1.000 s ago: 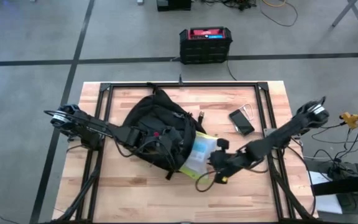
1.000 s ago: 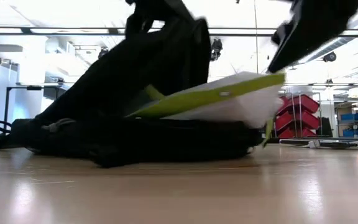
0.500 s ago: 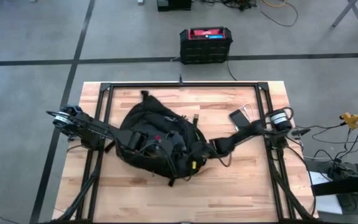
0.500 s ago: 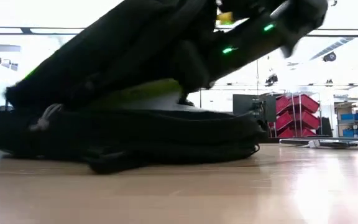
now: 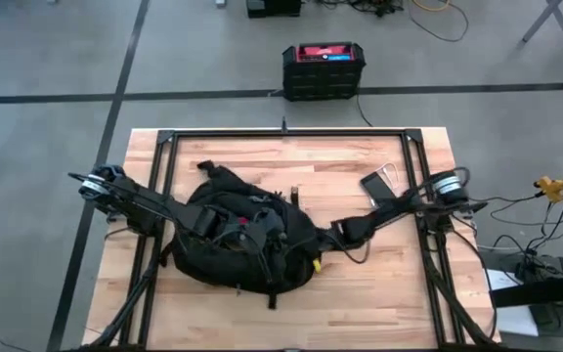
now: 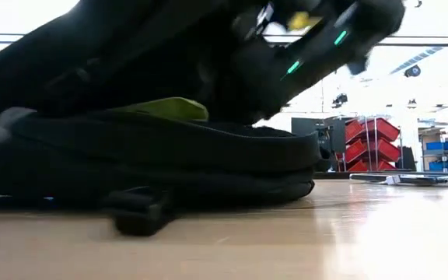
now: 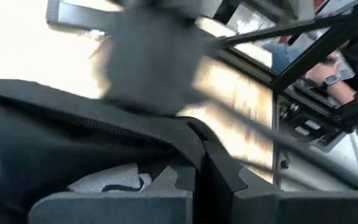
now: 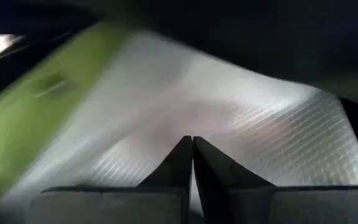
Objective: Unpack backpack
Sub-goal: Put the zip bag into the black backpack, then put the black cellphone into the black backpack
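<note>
The black backpack (image 5: 242, 240) lies flat on the middle of the wooden table, its opening facing right. My left gripper (image 5: 203, 221) is over its left part, shut on black fabric. My right gripper (image 5: 313, 246) reaches into the opening from the right, shut on a white mesh pouch with a green edge (image 8: 166, 106). In the low view only a strip of that green edge (image 6: 169, 107) shows between the backpack's upper and lower layers (image 6: 169, 155). The rest of the pouch is hidden inside. My left gripper pinches a black fabric edge of the backpack (image 7: 166, 140) between its two fingers, on the backpack's upper layer. That layer is raised off the lower one; the lower one rests on the table. My right gripper has its fingertips together on the pouch's white mesh face (image 8: 194, 127), coming level from the table's right, inside the backpack. Which edge or fold it has is hidden by the fingers.
A dark phone (image 5: 379, 191) and a clear thing beside it lie on the table right of the backpack. A black-and-red box (image 5: 323, 68) stands on the floor beyond the far edge. Bare wood lies along the near edge (image 5: 360, 313). Loose straps (image 5: 272, 293) trail from the backpack.
My right gripper has gone toward the table's left, into the backpack's opening, taking the pouch with it. The pouch, which stuck out on the right, is now almost wholly inside. The backpack has slid a little toward the left and near edges.
</note>
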Available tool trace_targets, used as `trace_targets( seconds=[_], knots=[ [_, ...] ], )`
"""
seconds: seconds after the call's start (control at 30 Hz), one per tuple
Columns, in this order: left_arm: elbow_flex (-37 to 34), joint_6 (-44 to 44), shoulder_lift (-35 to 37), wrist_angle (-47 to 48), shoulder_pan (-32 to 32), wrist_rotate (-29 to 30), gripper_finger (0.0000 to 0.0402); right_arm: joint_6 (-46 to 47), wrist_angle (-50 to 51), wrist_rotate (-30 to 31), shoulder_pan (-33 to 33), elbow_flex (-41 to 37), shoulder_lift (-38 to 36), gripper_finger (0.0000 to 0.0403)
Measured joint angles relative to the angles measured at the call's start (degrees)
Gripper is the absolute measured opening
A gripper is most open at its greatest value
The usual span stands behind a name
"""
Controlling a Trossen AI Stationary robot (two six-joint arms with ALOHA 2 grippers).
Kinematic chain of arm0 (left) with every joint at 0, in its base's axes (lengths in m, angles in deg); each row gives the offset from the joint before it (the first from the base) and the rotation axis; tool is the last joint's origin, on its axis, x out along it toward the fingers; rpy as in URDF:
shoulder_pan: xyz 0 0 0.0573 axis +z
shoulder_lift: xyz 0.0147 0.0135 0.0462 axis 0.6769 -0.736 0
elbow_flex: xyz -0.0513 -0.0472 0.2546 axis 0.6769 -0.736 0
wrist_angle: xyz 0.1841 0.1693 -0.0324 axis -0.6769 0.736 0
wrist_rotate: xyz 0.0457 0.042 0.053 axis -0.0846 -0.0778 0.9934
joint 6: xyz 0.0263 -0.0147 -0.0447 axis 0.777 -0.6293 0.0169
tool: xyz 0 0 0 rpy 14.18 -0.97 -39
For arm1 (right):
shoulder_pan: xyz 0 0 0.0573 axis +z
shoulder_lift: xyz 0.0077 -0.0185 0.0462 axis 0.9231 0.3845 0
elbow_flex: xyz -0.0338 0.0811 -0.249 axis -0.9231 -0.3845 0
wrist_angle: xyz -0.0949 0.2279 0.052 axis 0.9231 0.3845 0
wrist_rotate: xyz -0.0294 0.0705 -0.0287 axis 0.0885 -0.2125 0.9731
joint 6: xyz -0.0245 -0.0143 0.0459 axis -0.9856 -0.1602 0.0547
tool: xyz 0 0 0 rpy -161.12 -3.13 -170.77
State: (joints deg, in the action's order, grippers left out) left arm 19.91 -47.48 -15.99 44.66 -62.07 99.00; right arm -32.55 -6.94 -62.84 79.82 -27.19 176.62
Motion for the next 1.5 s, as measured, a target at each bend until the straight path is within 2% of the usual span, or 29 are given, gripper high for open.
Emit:
trace_targets(
  seconds=[0.1, 0.17, 0.27, 0.4, 0.5, 0.67, 0.83, 0.9, 1.03, 1.13, 1.2, 1.33, 1.4, 1.5],
  knots=[
    [0.0, 0.1, 0.1, -0.4, 0.1, 0.9, 0.0, 2.3, 9.4, 2.9, 1.8, 0.0, -4.8, 0.0],
    [0.0, 0.5, 0.1, -0.6, 0.1, 1.0, 0.0, 5.5, 14.1, 2.3, 2.5, -0.1, -6.7, 0.0],
    [-0.9, 1.2, 0.1, -1.5, 0.1, 1.1, 0.0, 9.0, 17.6, -0.6, 2.8, -0.1, -6.5, 0.0],
    [-4.2, 0.9, -1.3, -3.8, -0.1, 1.9, 0.0, 11.5, 21.2, 3.1, 1.5, -0.1, -2.8, 0.0],
    [-7.5, -0.6, -3.3, -5.3, -0.2, 1.9, 0.0, 13.8, 27.0, 9.7, 1.0, 0.3, -2.0, 0.0],
    [-13.1, -5.2, -7.7, -6.0, 0.0, 1.4, 0.0, 20.1, 48.3, 28.6, 2.0, 1.3, -6.8, 0.0],
    [-16.3, -8.2, -13.3, -8.8, -0.1, -2.6, 0.0, 25.5, 69.5, 34.3, 2.6, 5.2, -18.1, 0.0],
    [-16.2, -8.6, -14.8, -8.9, -0.4, -3.0, 0.0, 27.1, 71.8, 33.4, 2.3, 5.7, -23.6, 0.0],
    [-14.8, -8.5, -15.0, -8.1, -0.6, -3.7, 0.0, 30.3, 69.9, 23.4, 0.4, 4.7, -33.8, 0.0],
    [-13.1, -7.2, -13.4, -7.6, -0.8, -5.4, 0.0, 31.6, 75.4, 20.8, -1.3, 3.7, -38.7, 0.0],
    [-11.6, -5.1, -11.3, -7.6, -1.1, -6.1, 0.0, 36.2, 82.0, 20.6, -3.8, 3.4, -41.9, 0.0],
    [-9.1, 0.3, -6.9, -7.6, -1.7, -5.9, 0.0, 40.6, 90.9, 17.3, -10.1, 0.0, -44.7, 0.0004],
    [-8.2, 2.8, -5.2, -7.2, -2.0, -5.7, 0.0, 40.2, 90.1, 13.4, -14.5, -2.5, -44.6, 0.0019],
    [-6.8, 5.7, -3.0, -7.5, -2.1, -5.1, 0.0, 35.9, 86.1, 5.0, -22.8, -7.1, -43.3, 0.0063]
  ],
)
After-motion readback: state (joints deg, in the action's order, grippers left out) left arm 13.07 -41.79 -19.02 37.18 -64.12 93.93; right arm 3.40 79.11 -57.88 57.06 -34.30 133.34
